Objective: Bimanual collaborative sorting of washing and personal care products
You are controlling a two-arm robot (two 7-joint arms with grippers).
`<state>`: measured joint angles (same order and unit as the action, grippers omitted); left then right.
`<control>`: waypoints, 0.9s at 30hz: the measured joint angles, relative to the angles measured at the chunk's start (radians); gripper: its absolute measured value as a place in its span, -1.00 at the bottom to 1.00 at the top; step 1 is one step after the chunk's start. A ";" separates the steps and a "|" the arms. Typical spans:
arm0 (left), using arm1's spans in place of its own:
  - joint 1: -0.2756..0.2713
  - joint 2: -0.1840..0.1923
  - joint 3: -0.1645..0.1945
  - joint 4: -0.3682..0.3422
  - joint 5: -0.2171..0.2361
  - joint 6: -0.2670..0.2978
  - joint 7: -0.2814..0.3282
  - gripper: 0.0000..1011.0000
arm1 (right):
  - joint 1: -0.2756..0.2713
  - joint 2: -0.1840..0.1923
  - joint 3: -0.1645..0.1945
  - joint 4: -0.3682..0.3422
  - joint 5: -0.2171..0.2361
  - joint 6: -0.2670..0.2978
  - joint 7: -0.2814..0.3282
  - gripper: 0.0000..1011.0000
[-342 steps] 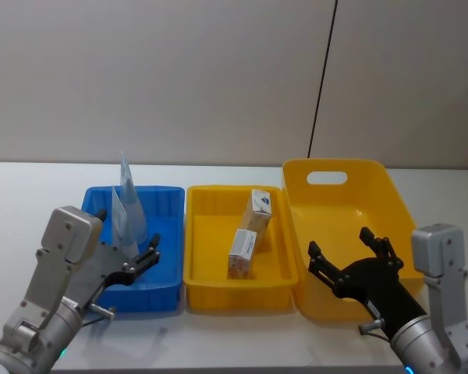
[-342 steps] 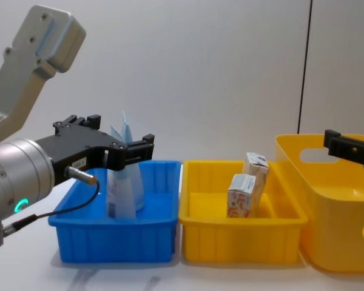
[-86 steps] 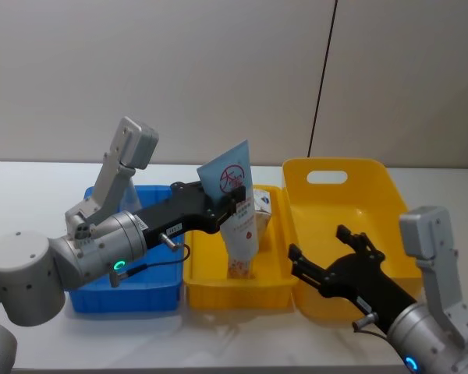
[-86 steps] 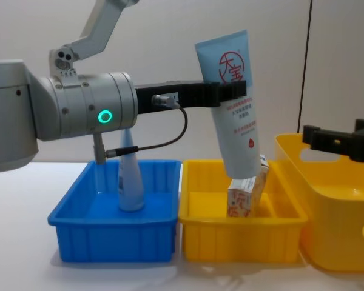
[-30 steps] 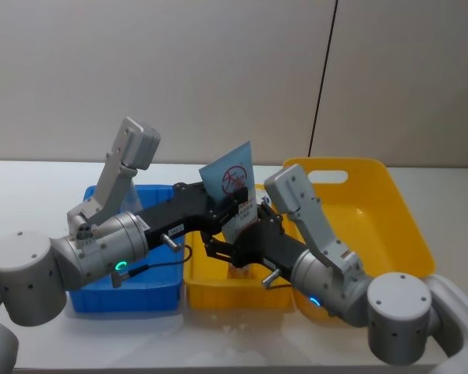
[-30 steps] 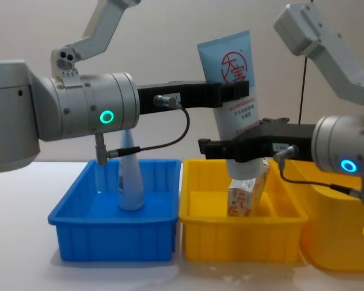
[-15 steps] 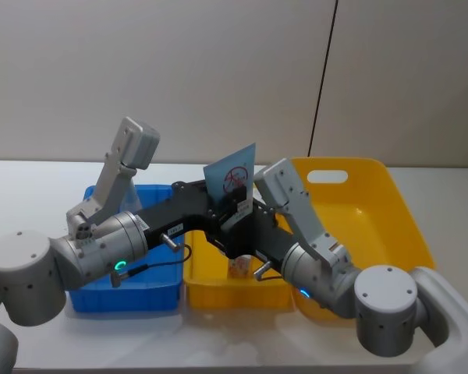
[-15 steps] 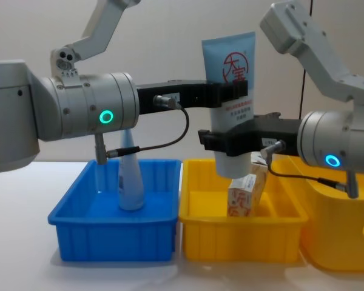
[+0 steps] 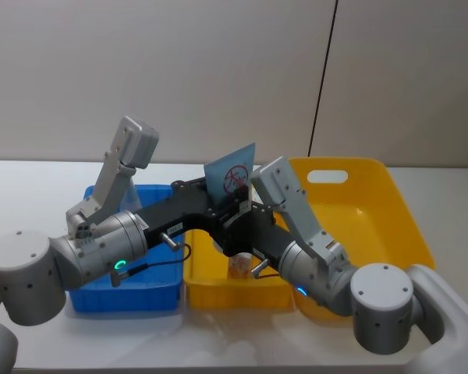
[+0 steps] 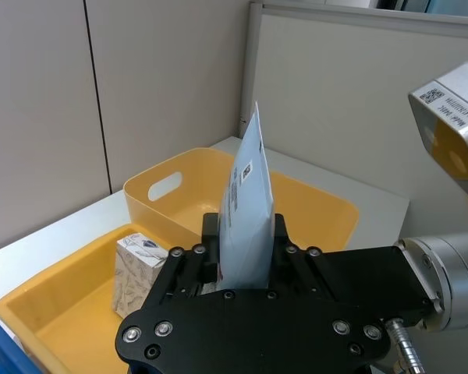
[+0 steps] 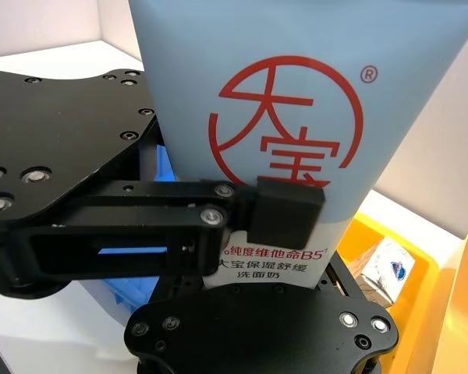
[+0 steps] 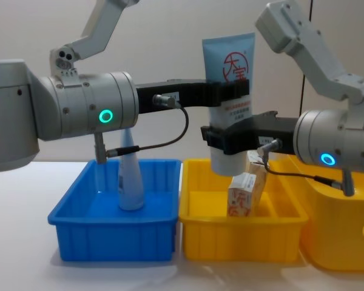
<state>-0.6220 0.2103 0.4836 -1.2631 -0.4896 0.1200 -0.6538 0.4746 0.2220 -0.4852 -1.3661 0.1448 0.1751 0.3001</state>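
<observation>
**Right gripper sits around the held tube for a handover**

The left gripper [image 12: 229, 91] pinches the squeeze tube [image 12: 233, 60] near its crimped end, cap down, above the middle yellow bin [image 12: 242, 242]. The right gripper [image 12: 226, 140] is already in place around the tube's lower body, at 6 o'clock of the left one. I cannot tell whether it clamps yet. The transfer looks imminent, and the yellow basket [image 12: 346, 236] waits at 3 o'clock.

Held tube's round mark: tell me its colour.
Red round mark on the pale blue tube; clearest in the right wrist view.
</observation>
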 joint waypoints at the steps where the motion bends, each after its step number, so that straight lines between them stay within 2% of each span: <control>1: 0.000 0.000 0.000 0.000 0.000 0.000 0.000 -0.31 | 0.000 0.000 0.000 0.000 0.000 0.000 0.000 -0.23; 2: 0.000 0.000 0.000 0.000 0.000 0.000 0.000 -0.19 | 0.000 0.000 0.000 0.000 0.000 0.000 0.000 -0.26; 3: 0.000 0.000 0.001 0.000 0.000 0.000 0.000 -0.19 | 0.000 -0.001 0.000 0.000 -0.001 0.000 0.000 -0.26; 6: 0.000 0.000 0.003 0.000 0.000 0.000 -0.001 -0.02 | 0.000 -0.002 0.002 0.000 -0.001 0.000 0.000 -0.32; 10: 0.000 0.000 0.003 0.000 0.000 0.000 -0.002 0.31 | -0.004 -0.004 0.010 -0.001 -0.002 0.000 -0.007 -0.38; 12: 0.000 0.000 0.003 0.000 0.000 0.000 -0.002 0.38 | -0.005 -0.006 0.014 -0.001 -0.003 -0.001 -0.013 -0.40; 14: 0.000 0.000 0.003 0.000 0.000 0.000 -0.002 0.54 | -0.006 -0.007 0.018 -0.002 -0.004 -0.002 -0.018 -0.43; 16: 0.000 0.000 0.003 0.000 0.000 0.000 -0.002 0.60 | -0.007 -0.008 0.023 -0.002 -0.006 -0.003 -0.023 -0.45; 17: 0.000 0.000 0.003 0.000 0.000 0.000 -0.002 0.72 | -0.009 -0.009 0.028 -0.002 -0.007 -0.004 -0.030 -0.46; 23: 0.000 0.000 0.003 0.000 0.000 0.000 -0.002 0.98 | -0.012 -0.009 0.052 -0.003 -0.017 -0.011 -0.062 -0.50; 27: 0.000 0.000 0.002 0.000 0.000 0.000 -0.002 0.98 | -0.017 -0.006 0.069 -0.005 -0.023 -0.013 -0.081 -0.50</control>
<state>-0.6220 0.2105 0.4858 -1.2632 -0.4894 0.1205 -0.6559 0.4580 0.2158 -0.4165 -1.3708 0.1221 0.1619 0.2195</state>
